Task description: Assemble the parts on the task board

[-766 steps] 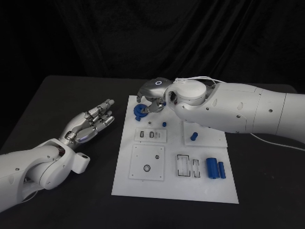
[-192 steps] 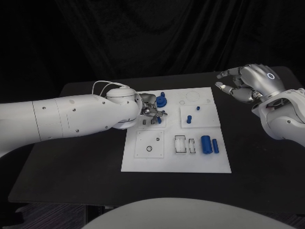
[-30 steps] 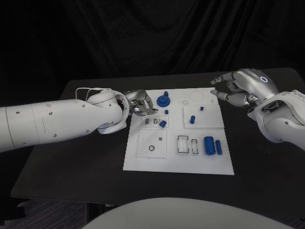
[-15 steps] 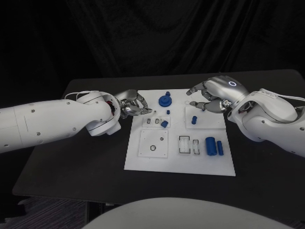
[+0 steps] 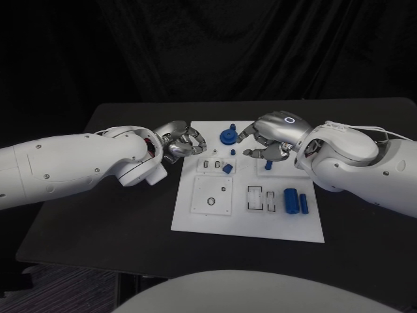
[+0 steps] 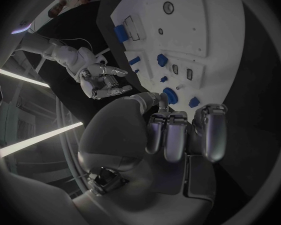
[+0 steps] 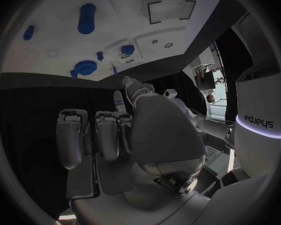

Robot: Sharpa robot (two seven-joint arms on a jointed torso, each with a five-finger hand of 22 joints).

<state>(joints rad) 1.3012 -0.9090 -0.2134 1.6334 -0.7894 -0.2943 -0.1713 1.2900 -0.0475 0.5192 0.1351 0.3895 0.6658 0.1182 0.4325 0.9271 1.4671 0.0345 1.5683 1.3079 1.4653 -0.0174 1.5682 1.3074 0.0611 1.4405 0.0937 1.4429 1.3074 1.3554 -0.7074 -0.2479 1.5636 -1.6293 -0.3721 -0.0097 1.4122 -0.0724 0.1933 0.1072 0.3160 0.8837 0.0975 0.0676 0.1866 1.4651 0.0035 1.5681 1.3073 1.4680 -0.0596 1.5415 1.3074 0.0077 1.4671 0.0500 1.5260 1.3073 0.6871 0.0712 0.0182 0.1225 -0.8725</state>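
Black table (image 5: 105,215) before a dark curtain, white task board (image 5: 251,218) at its middle carrying small blue parts (image 5: 290,199), left robot hand (image 5: 181,142) at the board's left edge, fingers curled, empty, right robot hand (image 5: 270,138) above the far end, fingers loosely bent, holding nothing.

The head cam looked down from above the robot's near side onto the black table (image 5: 96,195), taking in the whole task board (image 5: 251,222) from a fair way off, w/ the left hand (image 5: 178,142) and right hand (image 5: 270,135) meeting over its far end. The left wrist cam sat behind its own hand (image 6: 178,130), close in, facing across the board (image 6: 209,45) — it also caught the right hand (image 6: 100,80) opposite. The right wrist cam sat behind its hand (image 7: 115,130), likewise close, facing the board (image 7: 65,40) from the other side. All three views shared the board's far end, incl. the round blue part (image 5: 228,136) (image 6: 170,95) (image 7: 85,67).
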